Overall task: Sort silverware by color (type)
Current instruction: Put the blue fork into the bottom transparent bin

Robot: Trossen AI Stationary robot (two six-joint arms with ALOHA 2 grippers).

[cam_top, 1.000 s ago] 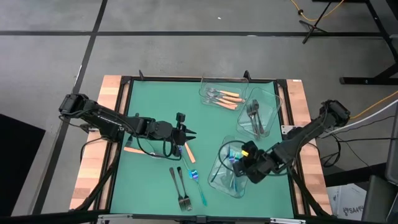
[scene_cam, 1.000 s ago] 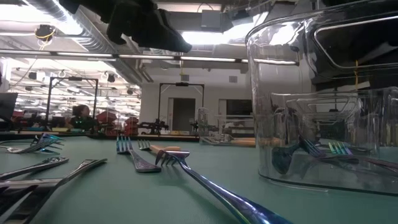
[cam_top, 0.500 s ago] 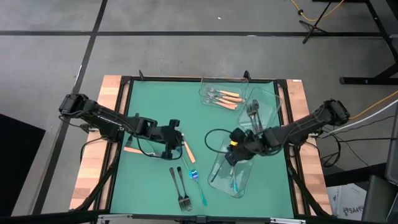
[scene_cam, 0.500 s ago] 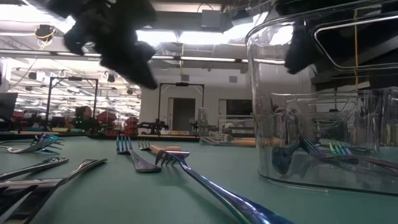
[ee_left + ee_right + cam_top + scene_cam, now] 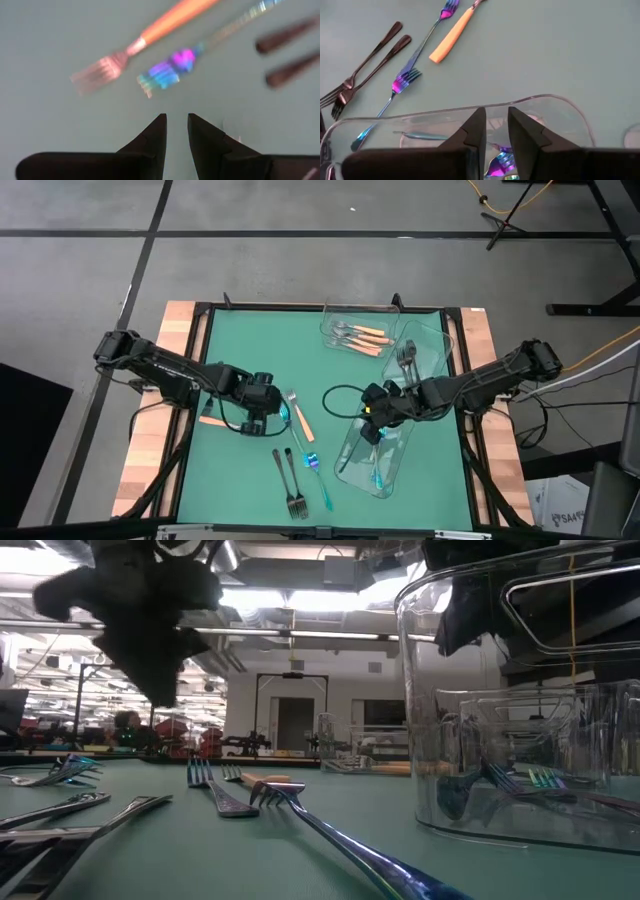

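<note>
1. Five forks are lying loose on the green table mat [image 5: 250, 340]: one orange-handled fork with a silver head [image 5: 297, 416], two dark grey metal forks [image 5: 290, 483] side by side, and two iridescent blue-teal forks [image 5: 317, 482].
2. Three clear plastic trays [image 5: 440, 345] are sitting toward the mat's right side. The far tray is holding orange-handled forks [image 5: 362, 335], three as far as I can count; the one beside it is holding dark forks [image 5: 407, 365], too bunched to count; the nearest tray [image 5: 352, 470] is carrying blue-teal forks [image 5: 377, 470].
3. One more orange handle [image 5: 214, 420] is peeking out beneath the left arm, near the mat's left edge.
4. The left gripper [image 5: 272, 417] is hovering over the mat just beside the loose orange-handled fork [image 5: 145, 37], fingers [image 5: 150, 137] a narrow gap apart, holding nothing.
5. The right gripper [image 5: 374, 412] is hanging over the far rim of the nearest tray [image 5: 470, 117], fingers [image 5: 472, 131] parted just slightly, gripping nothing.
</note>
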